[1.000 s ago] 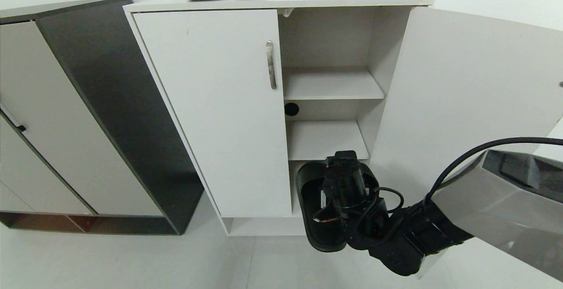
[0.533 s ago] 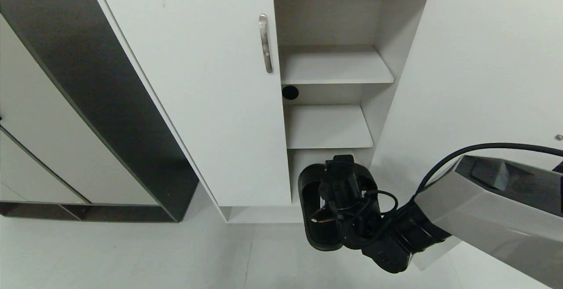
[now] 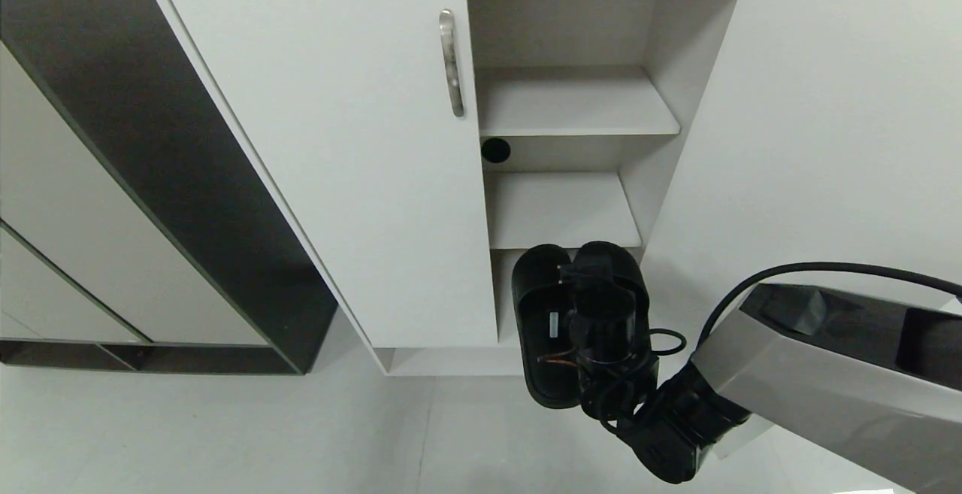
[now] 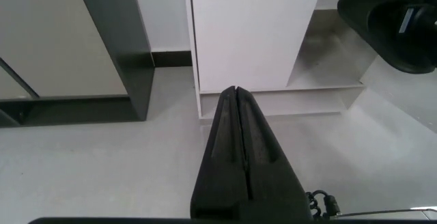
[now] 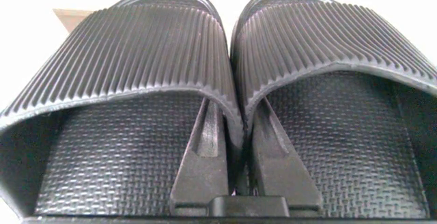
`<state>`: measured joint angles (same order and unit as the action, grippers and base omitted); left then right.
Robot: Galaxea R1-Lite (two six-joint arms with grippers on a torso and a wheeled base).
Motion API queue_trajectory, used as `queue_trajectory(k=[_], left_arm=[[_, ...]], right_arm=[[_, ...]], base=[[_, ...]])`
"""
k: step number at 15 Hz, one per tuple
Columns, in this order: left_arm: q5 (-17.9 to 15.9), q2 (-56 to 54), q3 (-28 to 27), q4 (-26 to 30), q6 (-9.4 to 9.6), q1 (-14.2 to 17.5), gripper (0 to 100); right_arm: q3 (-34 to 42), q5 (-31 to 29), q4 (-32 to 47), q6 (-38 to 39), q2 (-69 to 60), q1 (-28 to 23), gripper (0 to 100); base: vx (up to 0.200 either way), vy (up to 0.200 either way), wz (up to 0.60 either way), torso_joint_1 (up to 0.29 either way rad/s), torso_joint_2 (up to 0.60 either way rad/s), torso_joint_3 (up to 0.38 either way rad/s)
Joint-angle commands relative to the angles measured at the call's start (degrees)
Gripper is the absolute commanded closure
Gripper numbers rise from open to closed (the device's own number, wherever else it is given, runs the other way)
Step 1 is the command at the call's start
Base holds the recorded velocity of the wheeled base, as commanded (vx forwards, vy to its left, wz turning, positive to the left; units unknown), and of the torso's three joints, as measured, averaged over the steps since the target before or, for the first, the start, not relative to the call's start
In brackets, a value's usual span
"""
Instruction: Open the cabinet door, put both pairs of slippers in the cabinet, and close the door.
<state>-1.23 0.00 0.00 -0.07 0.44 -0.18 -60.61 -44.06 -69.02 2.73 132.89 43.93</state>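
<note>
In the head view we see the white cabinet [image 3: 421,362] with its left door [image 3: 338,178] shut and a metal handle [image 3: 451,63] at that door's inner edge. Its right door [image 3: 812,140] is swung wide open. Behind the open half are an upper shelf [image 3: 575,103] and a middle shelf [image 3: 560,208], with a round hole [image 3: 495,150] in the back panel between them. The right gripper [image 3: 594,313] holds the black slippers [image 3: 537,306] side by side as a pair, clear of the floor [image 3: 225,434]. Their toes are at the front edge of the lowest compartment, just under the middle shelf. A dark cabinet [image 3: 173,140] stands just beside the white one on its left.

In the left wrist view we see the left gripper [image 4: 235,135] with its two fingers pressed flat together and nothing between them. It hangs over the floor in front of the white cabinet's bottom edge, below the shut left door. The slippers are well off to one side, at the open compartment.

In the right wrist view we look into both slippers from the heel end, under their ribbed straps. The right gripper's fingers [image 5: 201,156] go one into each slipper. They are drawn nearly together and pinch the two touching inner walls between them.
</note>
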Motion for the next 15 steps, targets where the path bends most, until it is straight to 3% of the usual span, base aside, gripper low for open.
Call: queue_trajectory(k=[1, 3, 15], left_arm=[[0.0, 0.09, 0.0, -0.01, 0.0, 0.01, 100], [-0.09, 0.09, 0.0, -0.01, 0.0, 0.01, 100], [-0.09, 0.09, 0.0, -0.01, -0.18, 0.01, 100]], right_arm=[[0.14, 0.02, 0.03, -0.01, 0.97, -0.08, 100], [0.05, 0.11, -0.06, -0.01, 1.23, -0.08, 100], [0.32, 0.38, -0.94, 0.08, 1.41, -0.43, 100]], base=[[0.0, 0.0, 0.0, 0.0, 0.0, 0.0], [0.0, 0.0, 0.0, 0.0, 0.0, 0.0], [0.2, 0.0, 0.0, 0.002, 0.0, 0.002]])
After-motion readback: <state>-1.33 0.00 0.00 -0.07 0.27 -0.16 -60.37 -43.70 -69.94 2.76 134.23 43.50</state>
